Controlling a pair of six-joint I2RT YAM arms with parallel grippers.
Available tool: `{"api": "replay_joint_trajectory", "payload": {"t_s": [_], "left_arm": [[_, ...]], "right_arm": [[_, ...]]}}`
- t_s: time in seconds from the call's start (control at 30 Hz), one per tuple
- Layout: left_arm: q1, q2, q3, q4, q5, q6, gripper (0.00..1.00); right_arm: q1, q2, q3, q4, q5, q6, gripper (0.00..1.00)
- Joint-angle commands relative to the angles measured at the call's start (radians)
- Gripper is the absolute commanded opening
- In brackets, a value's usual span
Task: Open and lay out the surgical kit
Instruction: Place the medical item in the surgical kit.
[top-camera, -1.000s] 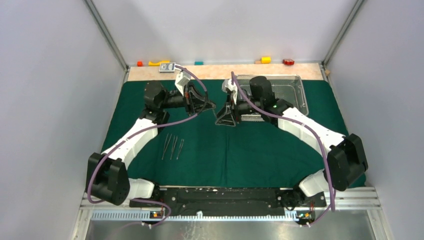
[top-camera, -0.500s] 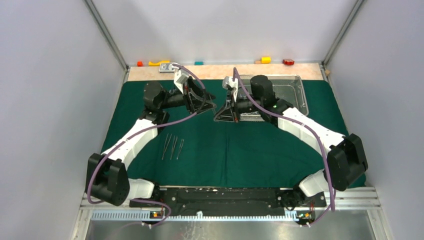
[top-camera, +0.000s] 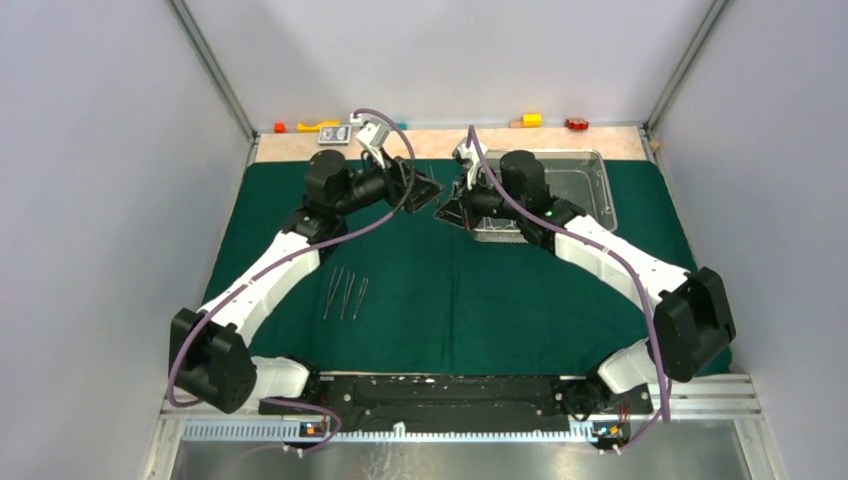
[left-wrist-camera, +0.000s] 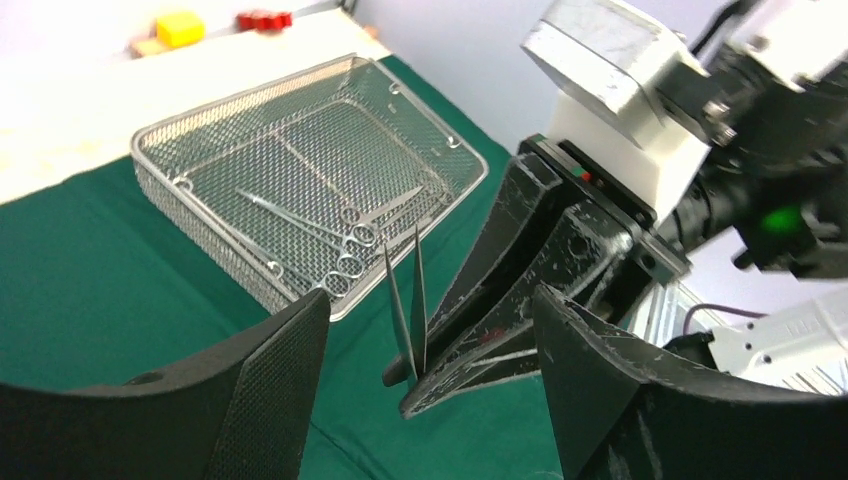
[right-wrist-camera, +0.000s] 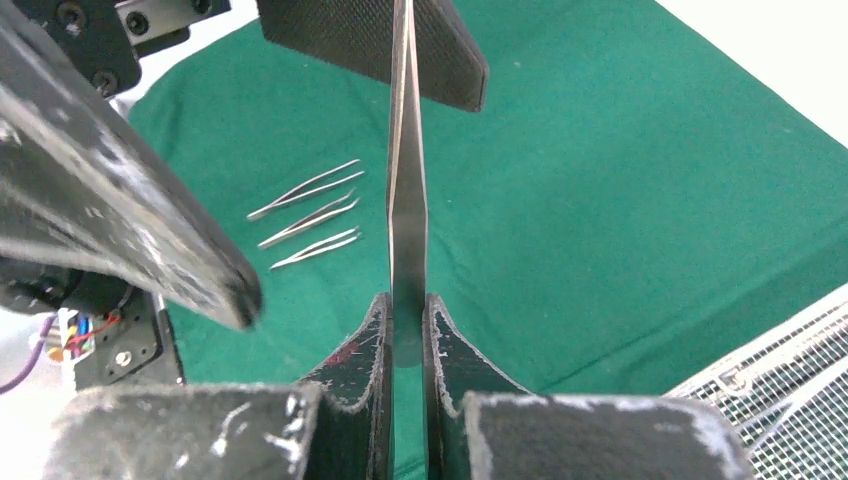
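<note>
Surface: green cloth, tray at its far right.
Right gripper: pinching tweezers, midair.
Left gripper: jaws wide, beside it.
Our advice: lower them parallel beside 3 laid tweezers.

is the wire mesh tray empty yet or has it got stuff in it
Not empty. In the left wrist view, the wire-mesh tray has several ring-handled instruments lying on its floor.
</note>
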Motion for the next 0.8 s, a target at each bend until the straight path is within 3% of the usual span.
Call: {"api": "replay_joint_trajectory", "payload": {"t_s": [0.0,0.1,0.27,0.77], "left_arm": [[-0.046,0.048,0.115,-0.152,-0.184,-0.013,0.79],[-0.052,0.084,0.152,-0.187,-0.216,-0.022,0.76],[-0.059,0.125,0.181,-0.210,-0.213,-0.051,0.62],[-0.100,0.147,0.165,-0.207,-0.208,-0.061,0.40]], "right_arm": [[0.022,0.000,0.045,0.008,0.142,0.034,0.00],[0.024,0.004,0.047,0.005,0.162,0.044,0.00],[0.024,0.009,0.053,-0.002,0.185,0.049,0.00],[0.024,0.038,0.075,-0.024,0.230,0.058,0.00]]}}
